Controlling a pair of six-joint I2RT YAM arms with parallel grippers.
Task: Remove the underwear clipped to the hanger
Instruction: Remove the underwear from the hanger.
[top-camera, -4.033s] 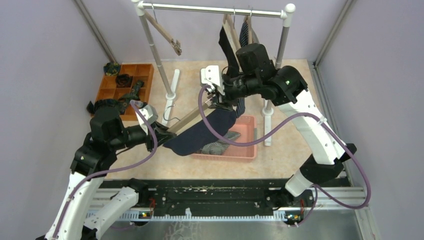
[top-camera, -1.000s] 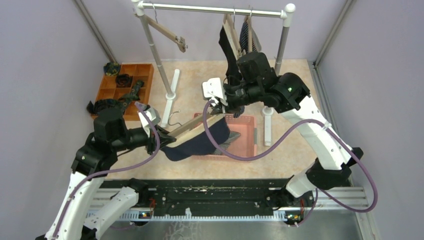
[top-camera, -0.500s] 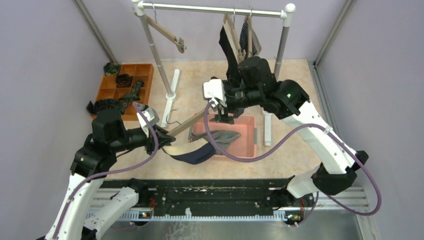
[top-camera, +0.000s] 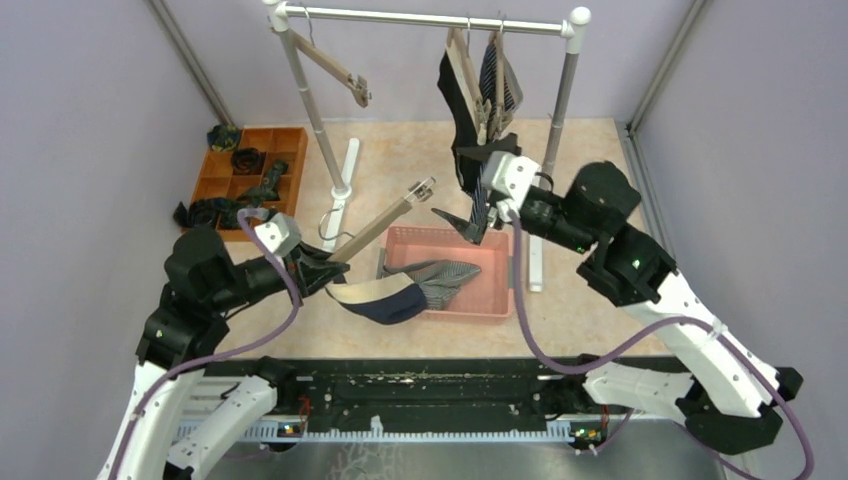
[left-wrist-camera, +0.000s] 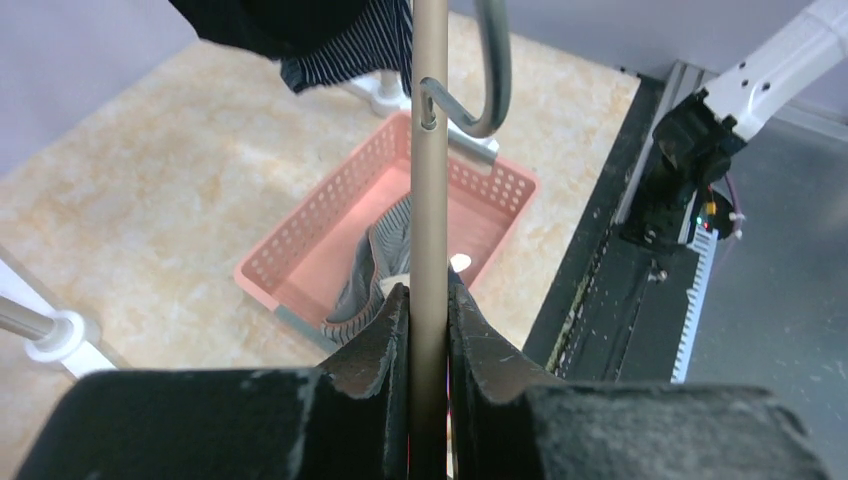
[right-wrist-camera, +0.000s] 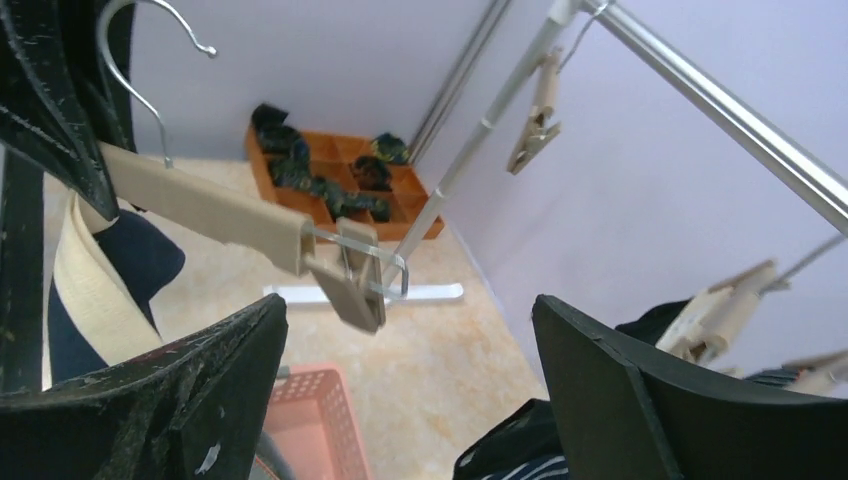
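Note:
My left gripper (top-camera: 325, 268) (left-wrist-camera: 428, 292) is shut on the wooden bar of a hanger (top-camera: 378, 225) (left-wrist-camera: 430, 180) (right-wrist-camera: 200, 205). The bar slants up to a bare far clip (top-camera: 424, 186) (right-wrist-camera: 350, 285). The navy underwear (top-camera: 385, 303) (right-wrist-camera: 95, 290), with a cream waistband, hangs from the bar's near end over the basket's edge. Grey-striped underwear (top-camera: 442, 274) (left-wrist-camera: 372, 272) lies in the pink basket (top-camera: 495, 290) (left-wrist-camera: 300, 240). Black underwear (top-camera: 462, 105) and navy-striped underwear (top-camera: 490, 70) hang on hangers from the rail. My right gripper (top-camera: 462, 225) (right-wrist-camera: 408, 300) is open and holds nothing, just right of the far clip.
The white clothes rail (top-camera: 430, 18) spans the back, with an empty hanger (top-camera: 335, 72) (right-wrist-camera: 535, 115) at its left. An orange tray (top-camera: 225, 175) (right-wrist-camera: 340, 175) of dark rolled bundles sits at the back left. A rack foot (top-camera: 535, 260) stands right of the basket.
My right gripper has opened and drawn back to the right from the hanger's far clip. The navy underwear has dropped off that end and sagged down by the basket.

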